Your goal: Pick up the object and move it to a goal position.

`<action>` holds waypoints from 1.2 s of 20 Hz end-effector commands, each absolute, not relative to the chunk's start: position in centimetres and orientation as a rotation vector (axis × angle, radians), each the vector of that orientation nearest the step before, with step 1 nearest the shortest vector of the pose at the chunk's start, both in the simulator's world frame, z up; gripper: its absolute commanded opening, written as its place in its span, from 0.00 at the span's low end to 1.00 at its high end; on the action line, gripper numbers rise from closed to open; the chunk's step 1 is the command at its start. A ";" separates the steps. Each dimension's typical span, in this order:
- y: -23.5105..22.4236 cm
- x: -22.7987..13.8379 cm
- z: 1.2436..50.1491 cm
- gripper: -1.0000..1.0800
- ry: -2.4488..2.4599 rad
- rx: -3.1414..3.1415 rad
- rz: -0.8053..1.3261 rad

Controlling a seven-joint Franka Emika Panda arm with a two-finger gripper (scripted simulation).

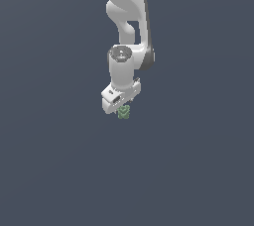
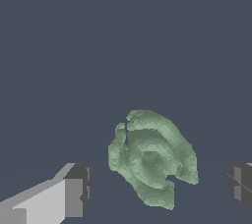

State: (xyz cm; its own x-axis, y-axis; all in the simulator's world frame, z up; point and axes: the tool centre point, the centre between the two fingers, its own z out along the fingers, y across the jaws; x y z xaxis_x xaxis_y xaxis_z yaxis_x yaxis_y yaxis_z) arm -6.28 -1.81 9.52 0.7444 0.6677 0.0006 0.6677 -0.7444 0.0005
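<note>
The object (image 1: pixel 123 112) is a tiny pale-green, lumpy, ridged piece lying on the dark grey floor. In the exterior view it peeks out just below the white gripper (image 1: pixel 120 107), which hangs straight over it. The wrist view shows the object (image 2: pixel 151 156) large and close, sitting in the gap between the two fingers. One dark-padded finger (image 2: pixel 74 196) stands off to one side of it and the other fingertip (image 2: pixel 239 187) off to the other side, with clear space on both sides. The gripper (image 2: pixel 157 191) is open and touches nothing.
The white arm (image 1: pixel 128 17) rises from the gripper toward the top of the exterior view. Around it there is only the flat dark grey floor (image 1: pixel 59 160), with no other objects or edges in sight.
</note>
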 end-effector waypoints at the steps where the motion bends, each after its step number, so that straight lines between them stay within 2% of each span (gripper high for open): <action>1: -1.8 -6.4 8.6 0.96 1.124 2.934 0.000; 12: -1.8 -6.4 5.2 0.96 1.129 2.932 0.000; 13: -1.8 -6.4 5.2 0.00 1.129 2.932 0.000; 24: -1.9 -6.3 5.3 0.00 1.127 2.931 0.002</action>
